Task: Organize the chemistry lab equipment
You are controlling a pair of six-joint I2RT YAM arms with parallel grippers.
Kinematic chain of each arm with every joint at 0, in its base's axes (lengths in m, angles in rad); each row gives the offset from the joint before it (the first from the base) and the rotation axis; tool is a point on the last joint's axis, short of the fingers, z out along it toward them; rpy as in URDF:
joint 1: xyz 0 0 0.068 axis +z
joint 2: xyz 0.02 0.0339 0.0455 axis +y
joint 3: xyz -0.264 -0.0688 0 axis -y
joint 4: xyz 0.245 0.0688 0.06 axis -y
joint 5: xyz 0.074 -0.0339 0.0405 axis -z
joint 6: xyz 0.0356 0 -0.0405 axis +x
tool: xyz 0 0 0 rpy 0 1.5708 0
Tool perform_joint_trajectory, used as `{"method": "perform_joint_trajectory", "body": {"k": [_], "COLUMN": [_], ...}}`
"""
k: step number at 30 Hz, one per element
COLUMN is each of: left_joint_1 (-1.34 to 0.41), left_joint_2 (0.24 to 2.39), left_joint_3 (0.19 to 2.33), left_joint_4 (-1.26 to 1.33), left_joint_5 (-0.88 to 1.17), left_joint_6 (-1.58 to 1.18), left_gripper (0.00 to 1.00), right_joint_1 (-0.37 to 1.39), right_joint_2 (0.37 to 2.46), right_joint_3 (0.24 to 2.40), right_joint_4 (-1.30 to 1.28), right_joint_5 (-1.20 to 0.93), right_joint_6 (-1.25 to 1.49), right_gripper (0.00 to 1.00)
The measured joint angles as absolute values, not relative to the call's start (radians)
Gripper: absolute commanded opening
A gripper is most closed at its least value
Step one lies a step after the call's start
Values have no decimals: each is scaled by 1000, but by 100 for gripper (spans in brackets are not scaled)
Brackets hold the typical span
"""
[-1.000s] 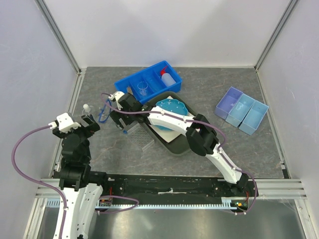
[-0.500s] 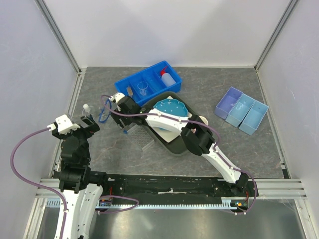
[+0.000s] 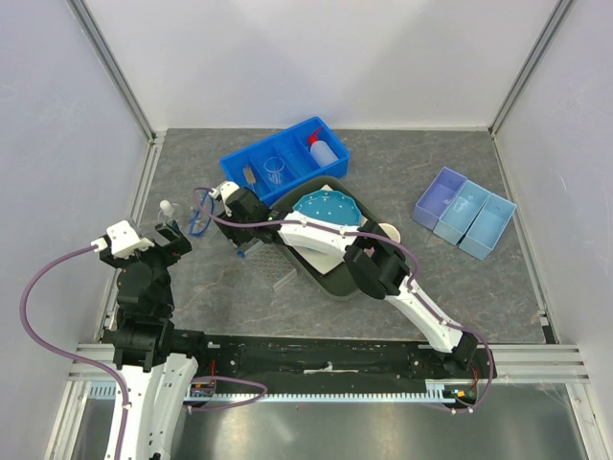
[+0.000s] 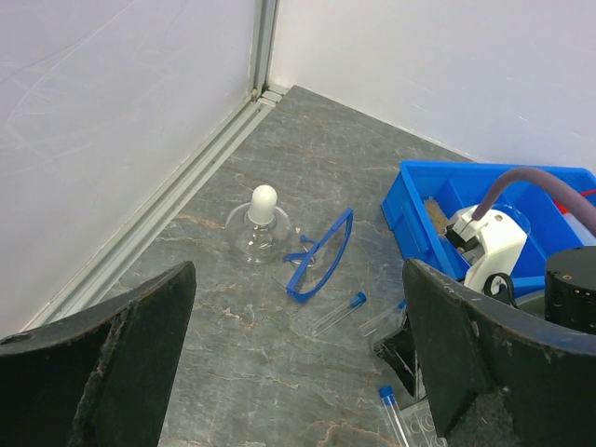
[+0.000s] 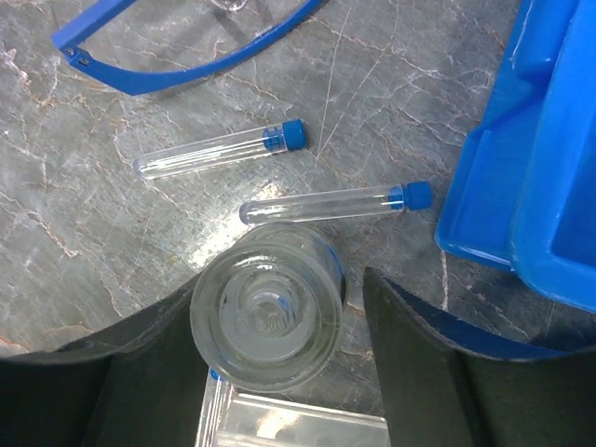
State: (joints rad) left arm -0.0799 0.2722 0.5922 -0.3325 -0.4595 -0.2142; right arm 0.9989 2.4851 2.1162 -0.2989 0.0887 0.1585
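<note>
Right gripper (image 5: 276, 303) straddles an upright clear beaker (image 5: 267, 321).
The beaker sits low-centre in the right wrist view, between parted jaws not yet clamped; the left gripper (image 4: 298, 317), spread and empty, is farther.

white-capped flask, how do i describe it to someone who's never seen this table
From the blue bin at the back, look left toward the wall rail. The flask stands upright between that rail and the blue goggles. Unlike the blue-capped vials lying flat nearby, it is round-bellied with a white stopper.

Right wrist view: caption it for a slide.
Right hand straddles a clear beaker beside two blue-capped test tubes.
</note>
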Motion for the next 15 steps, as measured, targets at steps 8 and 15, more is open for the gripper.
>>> {"method": "perform_joint_trajectory", "body": {"k": [8, 15], "left_joint_1": [-80, -80], "left_joint_2": [273, 273], "left_joint_3": [591, 591], "left_joint_4": [-332, -332], "left_joint_5": [-452, -443], "left_joint_6": [-214, -214], "left_gripper": [98, 97], "right_joint_1": [999, 1000], "right_joint_2": [2489, 2468], "right_joint_3": [2116, 2075], "right_joint_4": [-293, -266], "right_joint_5": [87, 68], "right_joint_6": [139, 131], "right_gripper": [41, 29]}}
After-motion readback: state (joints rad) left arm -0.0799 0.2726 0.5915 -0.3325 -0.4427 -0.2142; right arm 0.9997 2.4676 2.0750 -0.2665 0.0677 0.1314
